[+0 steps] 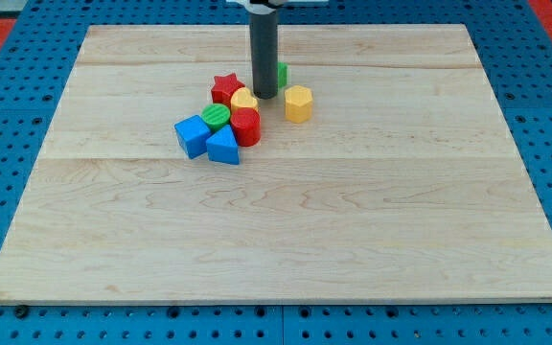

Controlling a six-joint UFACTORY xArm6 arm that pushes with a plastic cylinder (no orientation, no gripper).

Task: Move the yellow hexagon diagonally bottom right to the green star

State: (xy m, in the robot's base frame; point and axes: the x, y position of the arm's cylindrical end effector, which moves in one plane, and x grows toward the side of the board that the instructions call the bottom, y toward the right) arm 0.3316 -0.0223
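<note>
The yellow hexagon [298, 103] lies on the wooden board [353, 220], above the middle of the view. The green star [282, 74] is mostly hidden behind my rod; only a green sliver shows at the rod's right side. My tip [264, 96] rests on the board just left of the yellow hexagon, apart from it, and at the upper right of a cluster of blocks. The hexagon sits to the lower right of the green sliver.
A cluster lies left of my tip: a red star [225, 88], a yellow block [244, 100], a green round block [216, 117], a red cylinder [246, 126], a blue cube [192, 135] and a blue triangle [223, 147]. A blue pegboard [8, 144] surrounds the board.
</note>
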